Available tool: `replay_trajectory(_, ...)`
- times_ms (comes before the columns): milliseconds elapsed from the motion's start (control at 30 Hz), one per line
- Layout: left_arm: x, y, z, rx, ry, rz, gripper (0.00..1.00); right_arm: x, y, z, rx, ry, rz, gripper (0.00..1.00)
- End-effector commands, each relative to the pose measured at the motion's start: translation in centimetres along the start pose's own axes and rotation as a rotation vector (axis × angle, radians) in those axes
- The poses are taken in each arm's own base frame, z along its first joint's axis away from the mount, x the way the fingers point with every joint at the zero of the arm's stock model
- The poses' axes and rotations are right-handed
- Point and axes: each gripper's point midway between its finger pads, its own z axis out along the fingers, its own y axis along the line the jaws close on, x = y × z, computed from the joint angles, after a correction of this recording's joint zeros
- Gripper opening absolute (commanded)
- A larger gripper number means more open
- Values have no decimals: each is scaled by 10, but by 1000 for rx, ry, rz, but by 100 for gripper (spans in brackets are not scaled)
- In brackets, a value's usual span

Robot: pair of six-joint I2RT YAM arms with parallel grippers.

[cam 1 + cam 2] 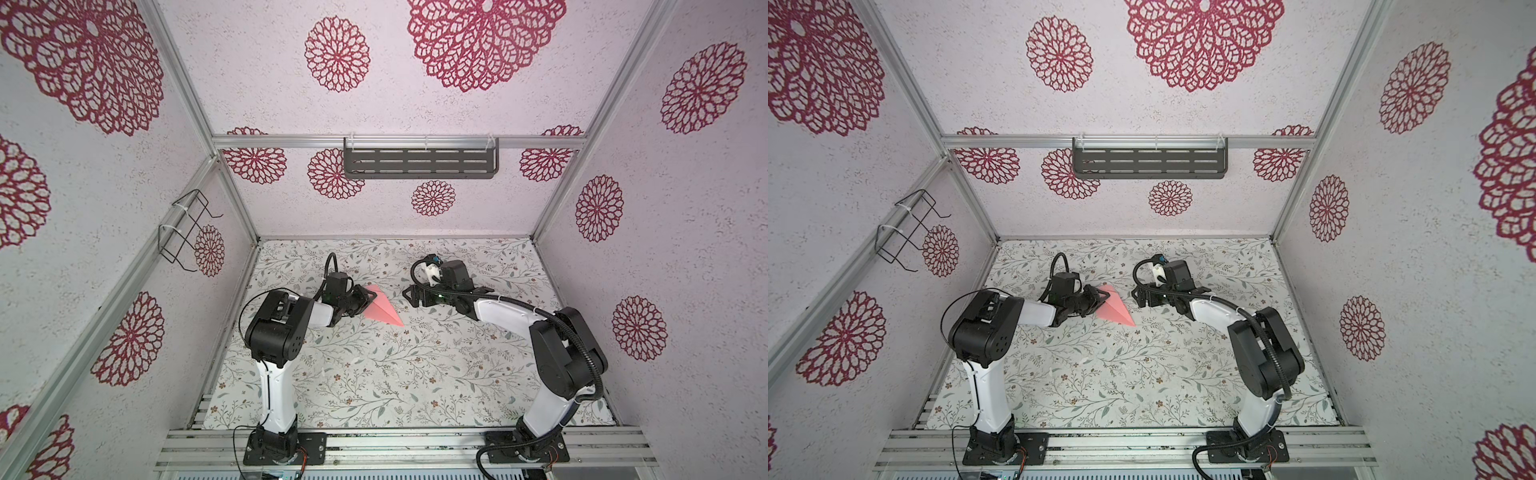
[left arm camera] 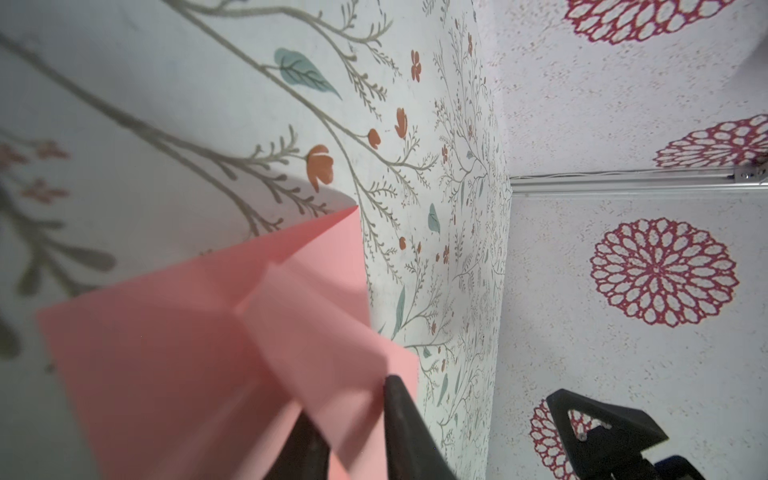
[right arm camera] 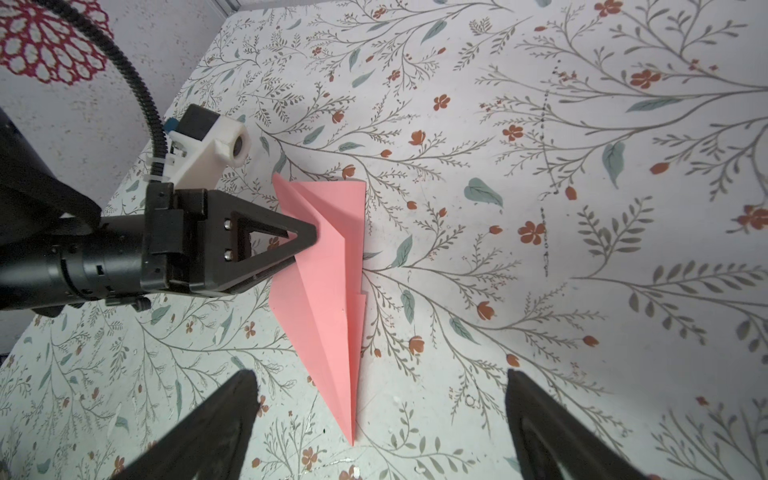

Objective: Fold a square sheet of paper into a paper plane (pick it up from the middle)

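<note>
The flowered table (image 1: pixel 374 374) fills the floor of the cell, and both my arms reach in over its far half, toward the middle. The left arm (image 1: pixel 278 328) comes in from the left and the right arm (image 1: pixel 557 345) from the right, their heads facing each other across a gap. In that gap, a little left of centre in both top views, sits the paper plane (image 1: pixel 384 312) (image 1: pixel 1117 311), a salmon-pink dart already creased down its length, with its nose pointing toward the front edge and its wide tail end toward the left arm. The nose rests on the table. The left gripper (image 3: pixel 301 251) has its jaws drawn narrow, closing on that tail end, with the pink sheet running between the two fingers (image 2: pixel 411 436). The right gripper (image 3: pixel 380 374) stands wide and holds nothing, apart from the plane, its two fingers (image 3: pixel 232 415) either side of the nose as I look down its wrist.
</note>
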Motion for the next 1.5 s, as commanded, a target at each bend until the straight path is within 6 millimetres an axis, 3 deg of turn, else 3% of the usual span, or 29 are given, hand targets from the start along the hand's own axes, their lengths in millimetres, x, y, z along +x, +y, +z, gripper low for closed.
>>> replay_trajectory(0, -13, -13, -7, 56, -40, 30, 16, -22, 6, -11, 12, -44, -11, 95)
replay_trajectory(167, -19, -31, -30, 59, -79, 116, 7, -27, 11, -26, 10, -82, 7, 94)
replay_trajectory(300, -17, -29, -57, -65, -63, 172, 5, -25, 7, -42, 40, -126, 23, 94)
replay_trajectory(533, -21, -31, -144, -579, -22, 417, 6, -23, 7, -59, 40, -202, 57, 94)
replay_trajectory(667, -36, -19, -196, -964, -47, 527, 6, -22, 0, -62, 81, -208, 57, 95)
replay_trajectory(800, -50, -19, -221, -1265, -60, 665, 6, -17, -8, -65, 125, -202, 56, 95)
replay_trajectory(933, -61, -19, -210, -1466, -39, 785, 5, -14, -14, -68, 156, -199, 59, 95)
replay_trajectory(1067, -59, -4, -169, -1572, 40, 869, 5, -12, -22, -71, 197, -203, 66, 95)
replay_trajectory(1267, -48, 19, -114, -1593, 126, 917, 6, -6, -32, -74, 235, -203, 84, 95)
replay_trajectory(1467, -24, 39, -74, -1529, 201, 896, 9, 0, -41, -72, 252, -187, 104, 95)
